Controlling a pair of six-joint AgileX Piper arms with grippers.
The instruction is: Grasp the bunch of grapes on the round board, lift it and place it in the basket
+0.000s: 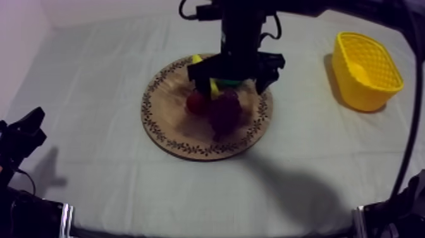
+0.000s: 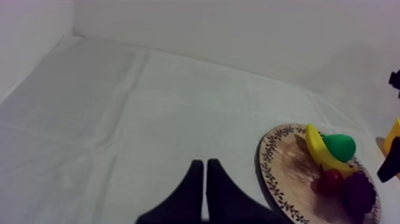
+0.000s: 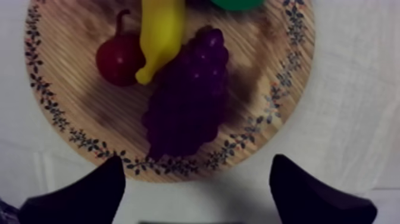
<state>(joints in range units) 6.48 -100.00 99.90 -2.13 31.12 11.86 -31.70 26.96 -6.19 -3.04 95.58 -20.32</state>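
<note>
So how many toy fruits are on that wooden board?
4, all on the wooden board: the bunch of grapes near its middle, the small red fruit and banana beside it, the pear to the right of the banana. None seems hidden.

Grained wooden board (image 3: 77,89), matt grey-white cloth (image 1: 95,95), glossy plastic-looking grapes (image 3: 187,95), latticed yellow basket (image 1: 367,63)

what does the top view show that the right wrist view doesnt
Top view adds the yellow basket at the table's right side and the left gripper low at the left. Right wrist view adds the tip of the banana lying against the bunch of grapes, and the stalk of the small red fruit. Both show the wooden board, these fruits and the open right gripper over it.
</note>
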